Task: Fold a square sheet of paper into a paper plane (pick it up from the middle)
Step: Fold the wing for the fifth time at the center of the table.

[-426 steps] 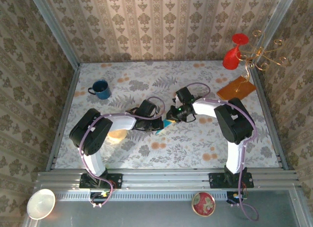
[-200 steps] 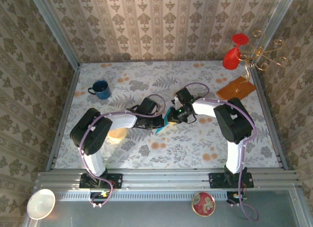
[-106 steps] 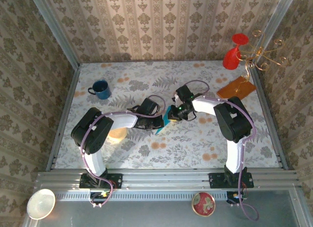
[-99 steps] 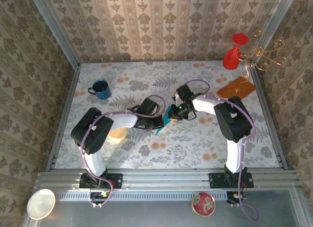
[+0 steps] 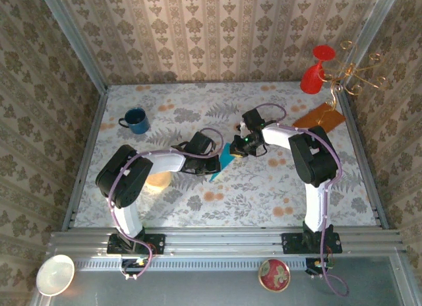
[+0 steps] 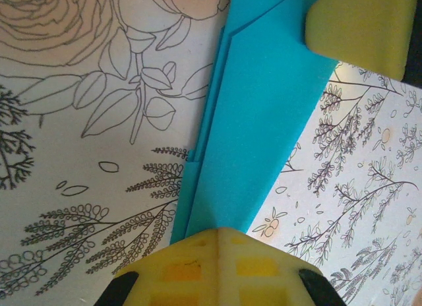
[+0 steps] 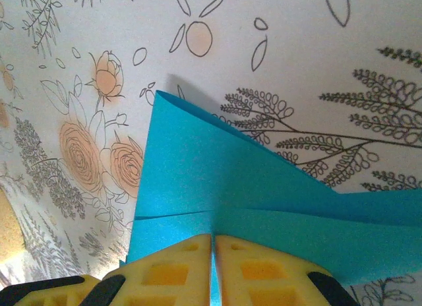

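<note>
Floral tabletop [image 5: 264, 200], teal paper [image 5: 224, 162] mid-table; blue mug [image 5: 136, 120] left, orange sheet [image 5: 319, 119] right

The folded teal-blue paper sheet [image 5: 224, 159] is showing plain and bright against the white tablecloth [image 5: 264, 187] printed with orange blooms and grey ferns. A dark blue mug [image 5: 136, 120], a flat orange-brown square sheet [image 5: 319, 119] and a red glass goblet [image 5: 315, 72] are standing out before beige damask-striped wallpaper [image 5: 217, 35].
</note>
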